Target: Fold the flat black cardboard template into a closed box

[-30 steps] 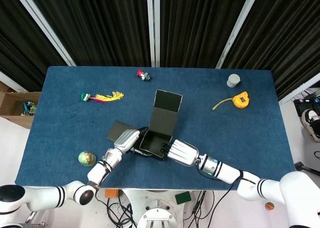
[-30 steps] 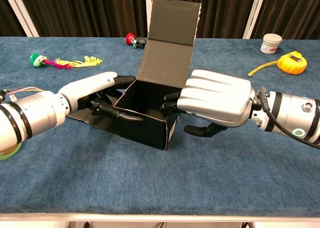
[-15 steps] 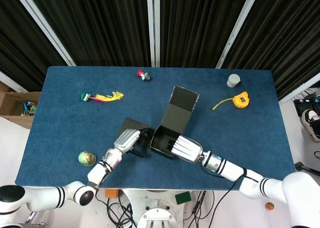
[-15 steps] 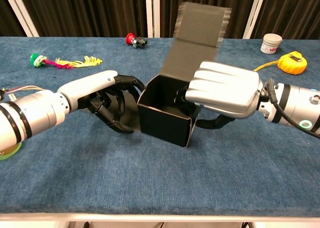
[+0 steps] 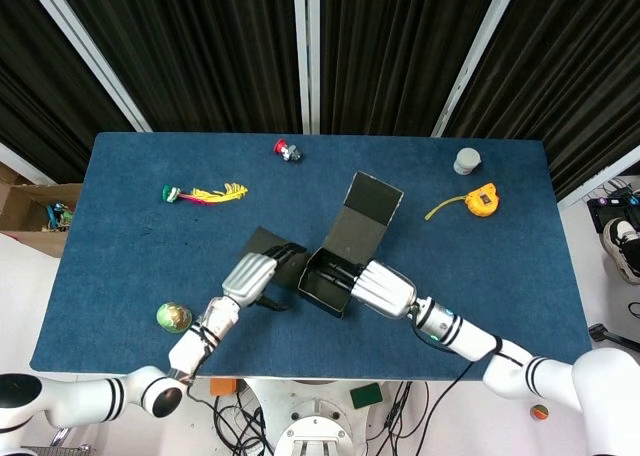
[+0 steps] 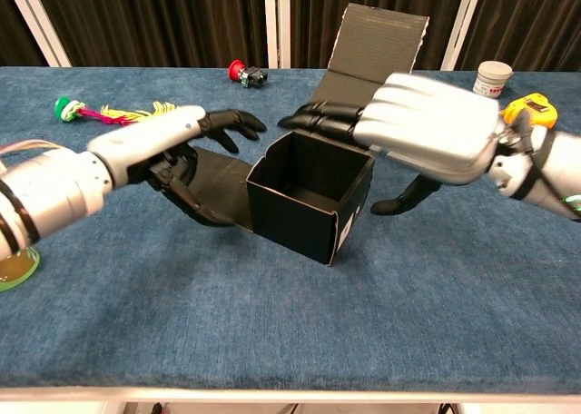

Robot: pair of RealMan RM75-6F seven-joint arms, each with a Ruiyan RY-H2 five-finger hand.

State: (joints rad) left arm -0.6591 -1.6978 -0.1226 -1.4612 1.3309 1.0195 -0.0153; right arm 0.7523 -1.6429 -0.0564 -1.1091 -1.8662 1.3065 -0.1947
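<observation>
The box is set mid-table, lid raised at its far side; the right hand is spread empty above it (nearer the lid), the left hand loose at its left.

The box is matt black cardboard, its raised lid showing a greyer, faintly ribbed face. Both the left hand and right hand wear smooth, glossy silver shells, seemingly plastic, over matt black fingers. The worktop carries a blue, felt-like cloth.
</observation>
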